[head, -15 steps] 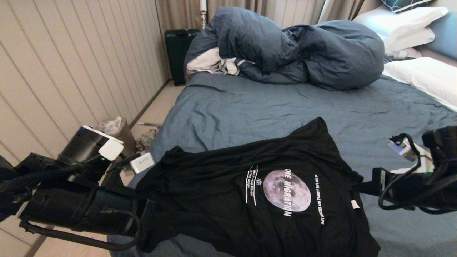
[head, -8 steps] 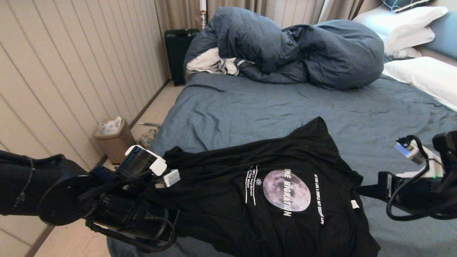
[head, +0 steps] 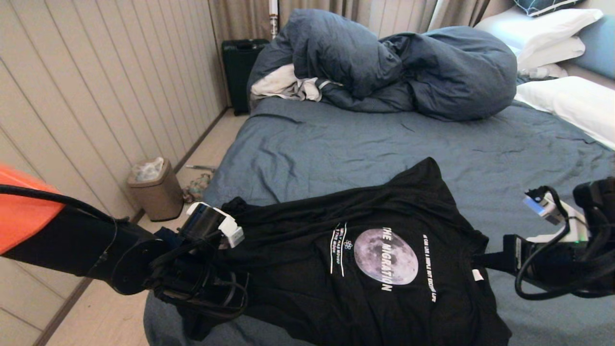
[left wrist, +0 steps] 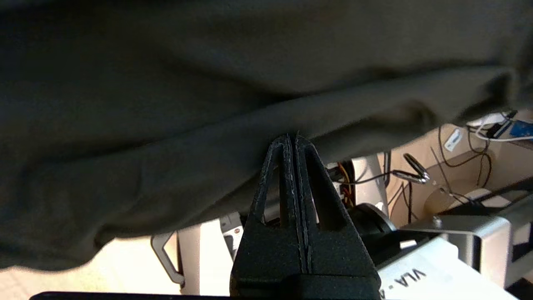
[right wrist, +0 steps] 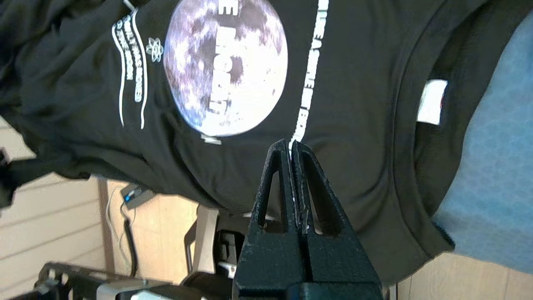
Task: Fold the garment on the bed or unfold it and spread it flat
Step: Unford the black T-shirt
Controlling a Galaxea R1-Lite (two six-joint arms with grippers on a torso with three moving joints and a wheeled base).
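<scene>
The left gripper (left wrist: 295, 139) was pinched on the hem of the garment (head: 365, 269), which lay on the bed (head: 336, 144). The right gripper (right wrist: 291, 146) was shut on nothing above it, near the collar. A hard pull could make the thin cloth slip free.

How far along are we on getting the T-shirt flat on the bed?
Done: the T-shirt lies print-up, mostly opened out, across the bed's near edge. In hand: the left claw is shut at the hem end; the right claw is shut near the collar. Left: the hem end looks bunched and overhangs the edge, so it needs smoothing.
</scene>
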